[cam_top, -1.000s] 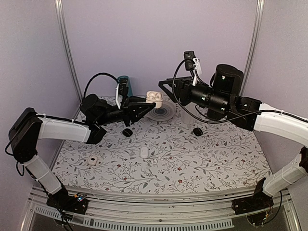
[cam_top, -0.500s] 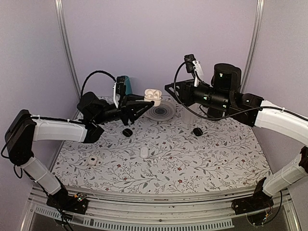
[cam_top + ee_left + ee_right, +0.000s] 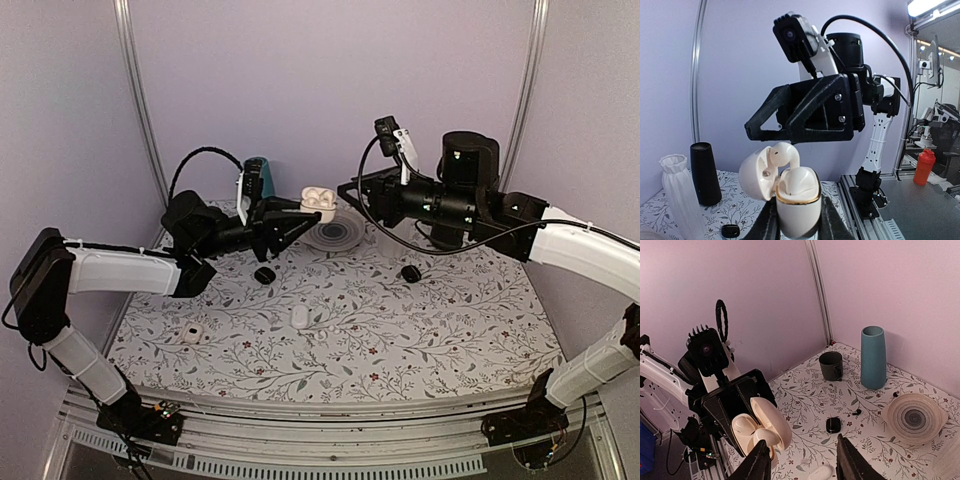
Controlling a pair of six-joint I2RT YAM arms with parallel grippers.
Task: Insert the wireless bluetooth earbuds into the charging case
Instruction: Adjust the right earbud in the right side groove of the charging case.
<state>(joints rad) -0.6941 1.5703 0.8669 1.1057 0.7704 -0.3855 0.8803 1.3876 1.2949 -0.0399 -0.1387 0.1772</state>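
The right end effector (image 3: 342,188), open and empty, has eased back from the open charging case (image 3: 797,212) gripped aloft by the left end effector (image 3: 305,212), leaving a white earbud (image 3: 782,151) apparently standing inside it.

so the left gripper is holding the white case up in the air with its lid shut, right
Not quite: the lid is open, not shut. The left wrist view shows the left gripper holding the white case up in the air with its lid swung back.

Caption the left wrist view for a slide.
Left gripper holds an open white charging case, earbud inside, right gripper poised close by.
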